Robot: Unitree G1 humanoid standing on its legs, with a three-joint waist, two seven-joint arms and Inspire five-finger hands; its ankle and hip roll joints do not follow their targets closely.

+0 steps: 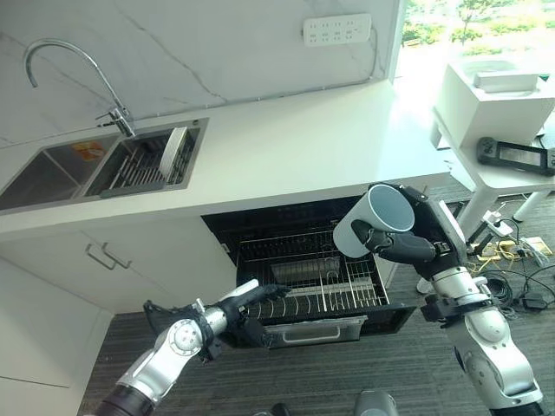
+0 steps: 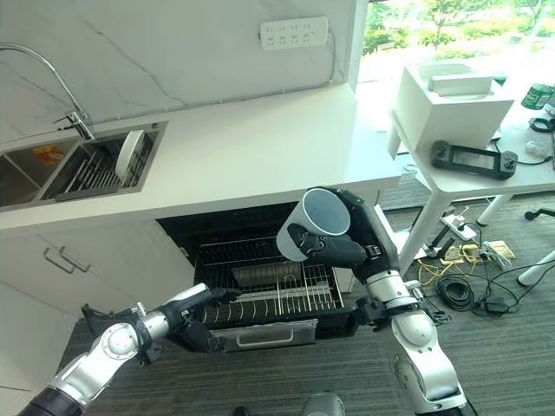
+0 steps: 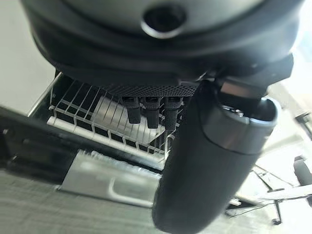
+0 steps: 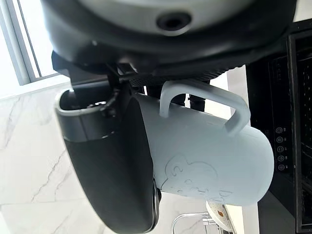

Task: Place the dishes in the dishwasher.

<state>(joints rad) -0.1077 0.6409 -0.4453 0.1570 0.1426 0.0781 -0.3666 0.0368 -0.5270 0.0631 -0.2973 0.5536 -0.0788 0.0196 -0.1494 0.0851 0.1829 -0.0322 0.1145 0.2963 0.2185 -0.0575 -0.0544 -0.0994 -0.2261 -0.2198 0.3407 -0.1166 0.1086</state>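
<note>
- Farther from the head camera than the right hand, the left robot hand (image 1: 245, 302) is seen low at the front of the pulled-out dishwasher rack (image 1: 299, 286), its fingers stretched fairly straight over the rack's front wires, with nothing gripped.
- A pale blue mug (image 1: 375, 220) is held by the right robot hand (image 1: 401, 243), above the rack's right part and just in front of the table (image 1: 303, 156) edge; the dark fingers are curled round the mug's body.
- The mug is seen tilted, its long axis slanting, with the open mouth turned up and toward the robot's right and the base toward the lower left.
- In the right wrist view the mug (image 4: 209, 165) lies against the palm, its handle (image 4: 204, 105) facing the fingers, and a faint raised cartoon figure is made out on its side; no writing on it can be read.
- No legible labels are found elsewhere; an orange-marked patch in the sink (image 1: 52, 169) is too small to be read.
- A metal tray (image 1: 316, 329) is seen at the front of the dishwasher drawer, below the rack.
- A white plate (image 1: 174, 149) is stood upright in the drying rack (image 1: 143, 165) set in the sink's right basin, beside the tap (image 1: 78, 74).
- A white power strip (image 1: 336, 29) is fixed on the marble wall above the table.
- A black handheld controller (image 1: 512, 155) is laid on a white side table (image 1: 494, 178) to the robot's right, near a white box (image 1: 486, 100).
</note>
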